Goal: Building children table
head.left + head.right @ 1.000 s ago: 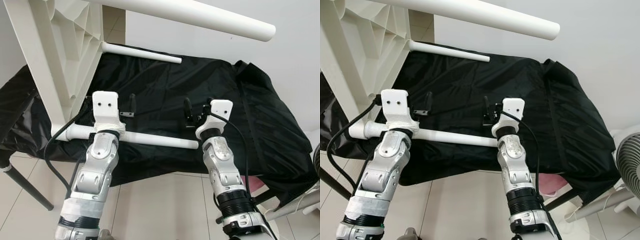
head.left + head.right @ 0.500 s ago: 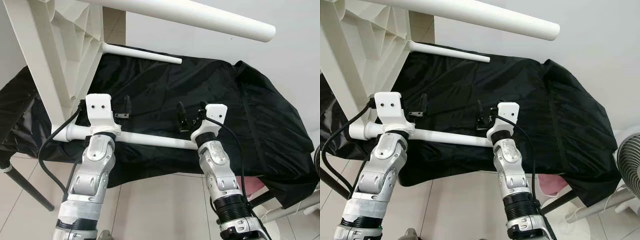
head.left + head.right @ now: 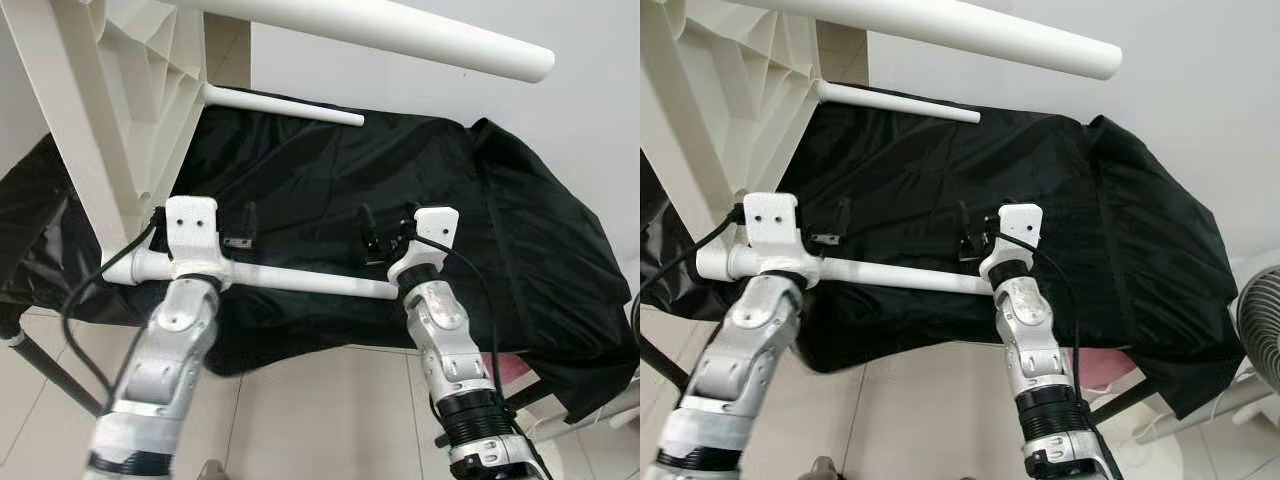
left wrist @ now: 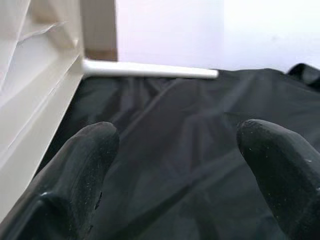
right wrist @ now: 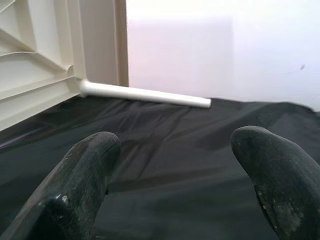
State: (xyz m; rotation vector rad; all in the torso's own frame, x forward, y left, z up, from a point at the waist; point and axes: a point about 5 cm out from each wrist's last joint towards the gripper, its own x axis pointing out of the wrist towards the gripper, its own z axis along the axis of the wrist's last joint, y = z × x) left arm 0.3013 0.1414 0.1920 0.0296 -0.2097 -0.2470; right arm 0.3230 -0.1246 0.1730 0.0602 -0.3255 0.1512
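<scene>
A white plastic children's table [image 3: 110, 90] lies tipped on its side at the left, ribbed underside facing me. Three white legs stick out of it to the right: a near leg [image 3: 300, 281], a far leg [image 3: 285, 105] and a top leg [image 3: 400, 35]. My left gripper [image 3: 242, 228] hovers open just beyond the near leg, over the black cloth. My right gripper [image 3: 380, 238] is open above that leg's free end. The far leg [image 4: 150, 70] lies ahead of the left gripper [image 4: 175, 165], and the far leg [image 5: 145, 94] likewise ahead of the right gripper [image 5: 175, 170].
A black cloth [image 3: 500, 220] covers the low surface under the table parts and hangs over its front edge. A white fan [image 3: 1260, 320] stands at the right. Something pink [image 3: 1100, 365] sits under the cloth. A dark metal leg [image 3: 50, 375] slants over the tiled floor at left.
My left arm has shifted to the left and a little toward me, and is blurred now. The right gripper has moved slightly left. The white table and legs stay put.
</scene>
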